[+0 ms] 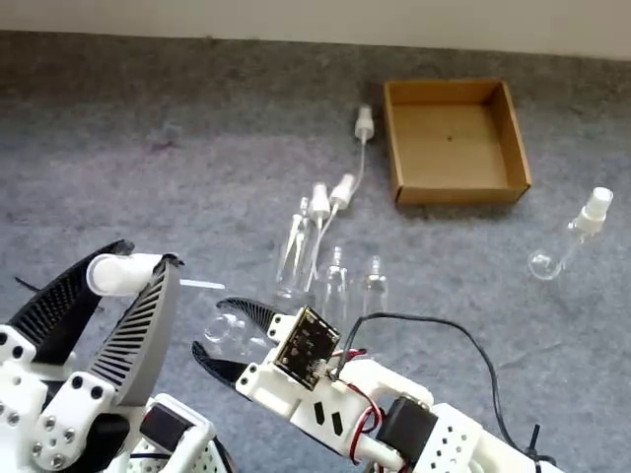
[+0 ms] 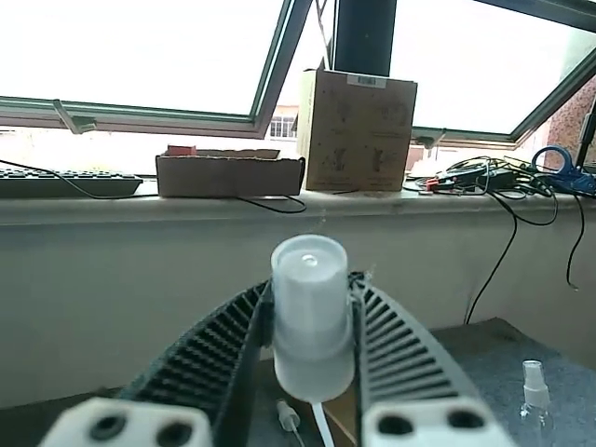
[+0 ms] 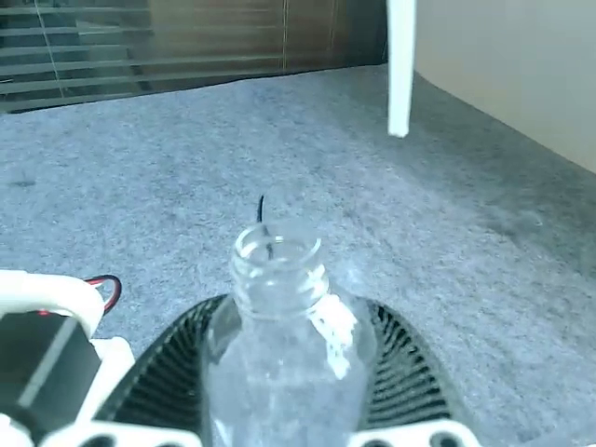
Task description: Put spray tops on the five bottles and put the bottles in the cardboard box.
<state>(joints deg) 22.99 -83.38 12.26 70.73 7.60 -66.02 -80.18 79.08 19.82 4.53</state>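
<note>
White spray top (image 2: 312, 326) is sitting clamped between the ribbed fingers of the left gripper (image 1: 138, 266), which is holding it raised above the grey table (image 1: 148, 148). The right gripper (image 1: 211, 328) is gripping a clear open-necked bottle (image 3: 277, 345), its fingers pressing on both sides. Other bottles (image 1: 333, 281) and loose spray tops (image 1: 320, 197) are resting between the arms and the cardboard box (image 1: 508, 138); one capped bottle (image 1: 575, 235) is standing on the table near the box, outside it

Spray top (image 2: 312, 321) in gripper (image 2: 312, 291), seemingly snug
</note>
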